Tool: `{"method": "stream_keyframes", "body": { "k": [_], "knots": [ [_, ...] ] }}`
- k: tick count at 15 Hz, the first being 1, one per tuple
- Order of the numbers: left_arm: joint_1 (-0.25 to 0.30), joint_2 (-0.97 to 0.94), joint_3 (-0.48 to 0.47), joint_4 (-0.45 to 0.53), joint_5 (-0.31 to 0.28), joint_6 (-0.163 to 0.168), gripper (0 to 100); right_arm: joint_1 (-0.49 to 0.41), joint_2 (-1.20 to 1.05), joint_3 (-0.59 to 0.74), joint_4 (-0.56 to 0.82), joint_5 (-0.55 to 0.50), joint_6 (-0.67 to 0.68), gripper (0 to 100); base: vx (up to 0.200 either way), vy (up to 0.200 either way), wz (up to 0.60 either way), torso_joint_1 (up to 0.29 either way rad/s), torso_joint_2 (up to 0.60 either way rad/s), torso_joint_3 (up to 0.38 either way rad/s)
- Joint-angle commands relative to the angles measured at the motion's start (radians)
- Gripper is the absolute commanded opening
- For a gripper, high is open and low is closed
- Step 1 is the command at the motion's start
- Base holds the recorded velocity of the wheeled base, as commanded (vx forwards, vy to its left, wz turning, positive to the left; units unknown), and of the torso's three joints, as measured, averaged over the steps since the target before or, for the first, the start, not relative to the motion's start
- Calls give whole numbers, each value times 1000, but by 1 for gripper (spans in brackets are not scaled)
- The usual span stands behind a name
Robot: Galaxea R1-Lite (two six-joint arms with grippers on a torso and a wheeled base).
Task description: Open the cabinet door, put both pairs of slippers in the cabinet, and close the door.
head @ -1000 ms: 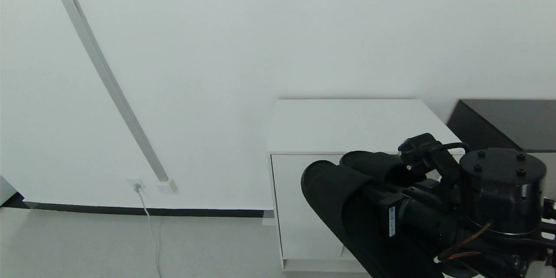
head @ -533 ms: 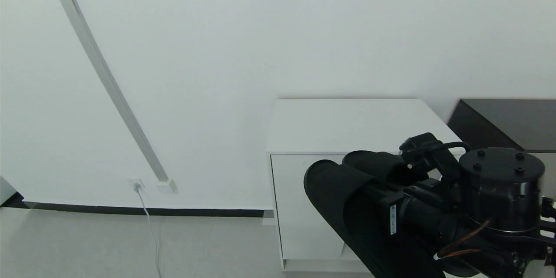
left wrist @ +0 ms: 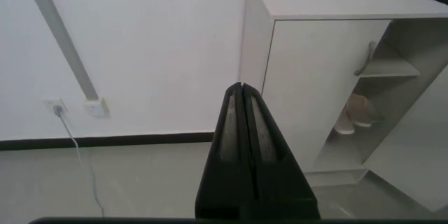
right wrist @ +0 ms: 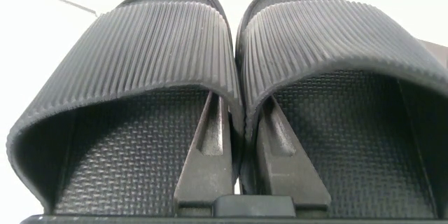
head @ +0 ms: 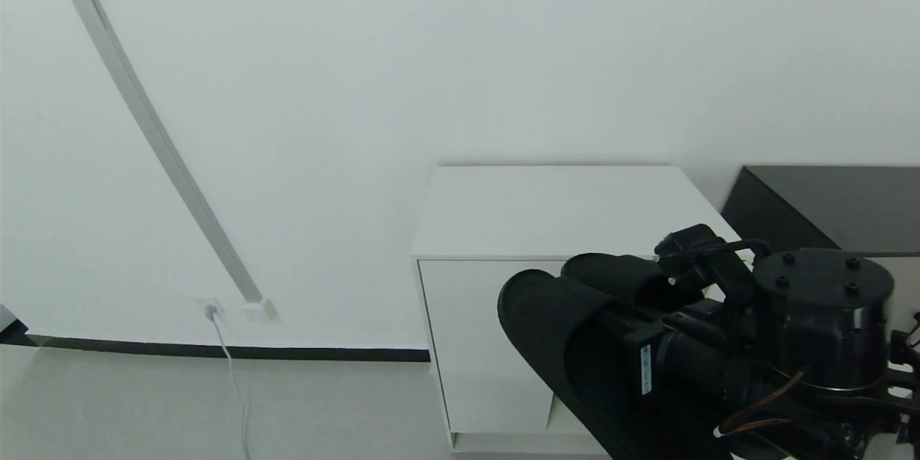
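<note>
Since the slippers (right wrist: 161,49) look light, soft and rubbery, right gripper (right wrist: 241,105) clamps their touching inner edges together; left gripper (left wrist: 242,122) is closed, empty.

A pair of black ribbed slippers (right wrist: 168,49) sits side by side with inner edges touching, clamped on the right gripper (right wrist: 243,150) in front of the white cabinet (head: 546,208). The cabinet's right side is open, with a pair of beige slippers (left wrist: 357,112) inside, beneath a shelf.
</note>
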Motion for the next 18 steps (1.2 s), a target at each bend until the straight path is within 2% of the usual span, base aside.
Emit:
{"method": "stream_keyframes", "body": {
  "k": [1, 12, 18],
  "knots": [
    [0, 1, 0, 0, 1, -1, 0, -1, 7, 0, 0, 0, 1, 0, 0, -200, 0, 2, -2, 7],
    [0, 1, 0, 0, 0, -2, 0, 5, 33, 12, -2, -14, -1, 0, 0, -200, 0, 4, 1, 1],
    [0, 1, 0, 0, 1, -4, 0, 5, 30, 18, -2, -14, -1, 0, 0, 0, 0, 0, 0, 0]
  ]
}}
